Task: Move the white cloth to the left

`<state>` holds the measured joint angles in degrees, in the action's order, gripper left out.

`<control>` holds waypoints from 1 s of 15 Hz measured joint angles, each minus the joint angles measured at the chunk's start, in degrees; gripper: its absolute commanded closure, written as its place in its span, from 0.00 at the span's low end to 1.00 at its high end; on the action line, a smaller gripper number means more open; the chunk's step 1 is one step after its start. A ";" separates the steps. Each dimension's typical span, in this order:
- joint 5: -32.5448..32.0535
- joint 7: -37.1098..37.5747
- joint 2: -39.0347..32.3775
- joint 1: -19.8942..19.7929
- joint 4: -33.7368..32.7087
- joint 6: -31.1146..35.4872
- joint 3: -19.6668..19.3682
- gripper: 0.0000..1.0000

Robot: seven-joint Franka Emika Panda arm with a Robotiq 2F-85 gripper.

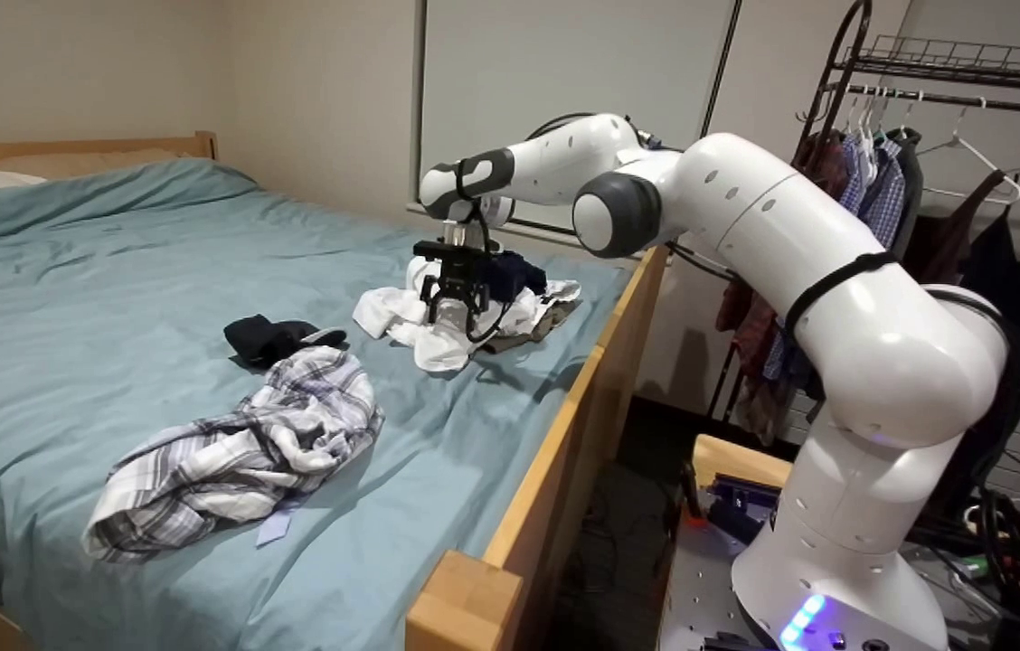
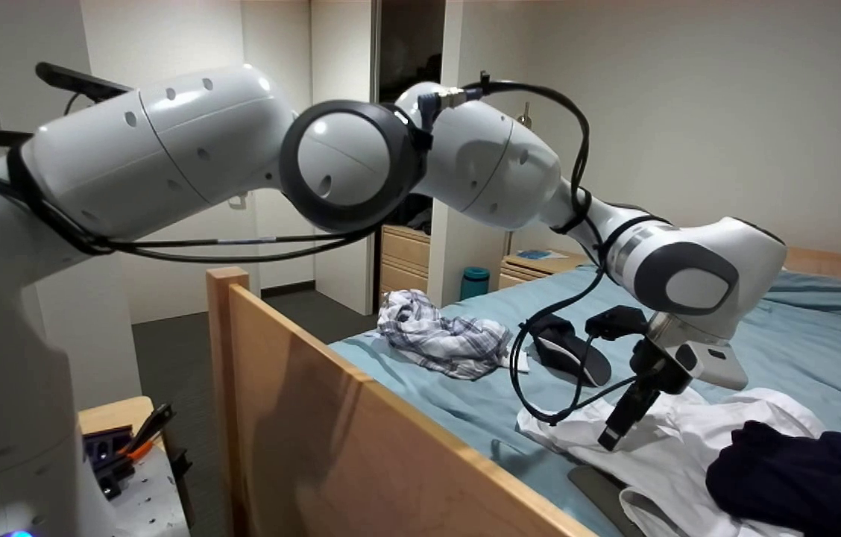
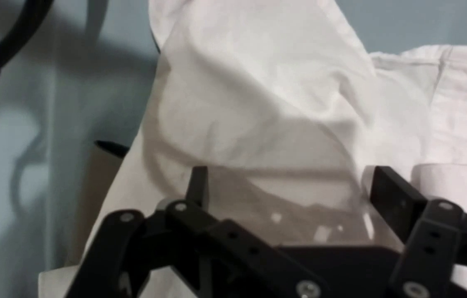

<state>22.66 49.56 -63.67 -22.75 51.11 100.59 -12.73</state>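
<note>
The white cloth lies crumpled on the blue bedding, in both exterior views [image 1: 388,310] [image 2: 678,432]. In the wrist view the cloth [image 3: 258,82] fills most of the middle, with a seamed band at the right. My gripper [image 3: 287,190] is open, its two black fingers wide apart with only the cloth's surface showing below and between them. In both exterior views the gripper [image 1: 452,312] [image 2: 609,438] points down over the cloth's near part. Whether the fingertips touch the cloth I cannot tell. The gripper and arm hide part of the cloth.
A navy garment [image 1: 514,276] [image 2: 793,470] lies on the cloth. An olive-brown item [image 1: 535,330] [image 2: 603,485] sticks out from under it. A black cap [image 1: 266,339] [image 2: 569,354] and a plaid shirt [image 1: 243,452] [image 2: 443,339] lie on the bed. A wooden bed board [image 1: 564,434] [image 2: 391,440] stands beside the arm.
</note>
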 measured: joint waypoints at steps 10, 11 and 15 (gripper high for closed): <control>-1.27 6.06 -5.26 0.71 -6.93 4.29 0.76 0.59; -1.27 6.07 -5.28 0.81 -7.13 4.42 0.72 0.66; -1.27 6.07 -5.29 0.94 -7.39 4.77 0.45 0.92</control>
<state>21.39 55.63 -68.96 -21.81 43.72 105.36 -12.28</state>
